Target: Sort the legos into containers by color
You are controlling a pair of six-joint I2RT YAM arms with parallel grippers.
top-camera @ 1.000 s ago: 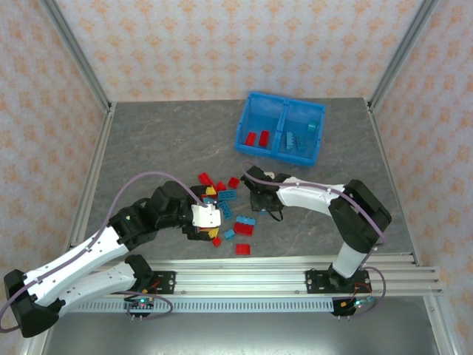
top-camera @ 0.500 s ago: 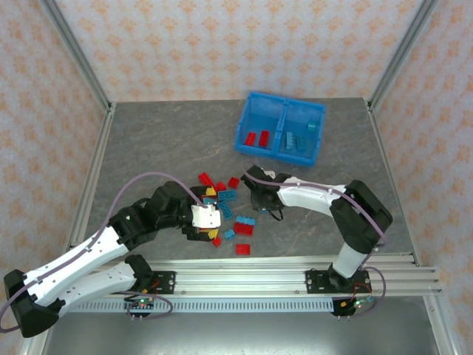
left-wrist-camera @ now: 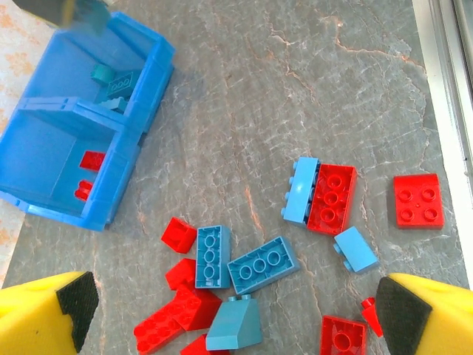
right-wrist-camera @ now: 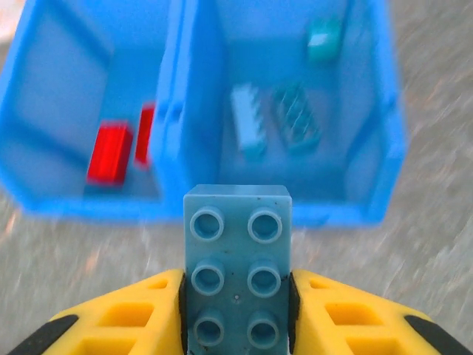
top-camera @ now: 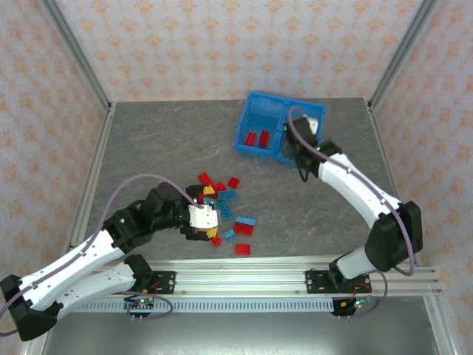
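Right fingers (right-wrist-camera: pixel 133 314) pinching light-blue brick (right-wrist-camera: pixel 236 274) by long sides, hovering at near wall of bin (right-wrist-camera: pixel 369 170), lined up with right compartment where blue pieces (right-wrist-camera: pixel 247 129) lie; reds (right-wrist-camera: pixel 109 151) in left. Left fingers (left-wrist-camera: pixel 44 310) spread wide above loose pile (left-wrist-camera: pixel 259 266) on table (left-wrist-camera: pixel 310 89), likely set for next pick.

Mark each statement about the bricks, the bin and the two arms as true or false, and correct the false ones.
1. The right fingers grip a light blue brick. True.
2. The left fingers are shut on a red brick. False: they stand open above the loose bricks, holding nothing.
3. In the bin, red and blue bricks share one compartment. False: the red bricks lie in one, the blue bricks in the other.
4. Loose bricks of both colours lie on the table. True.
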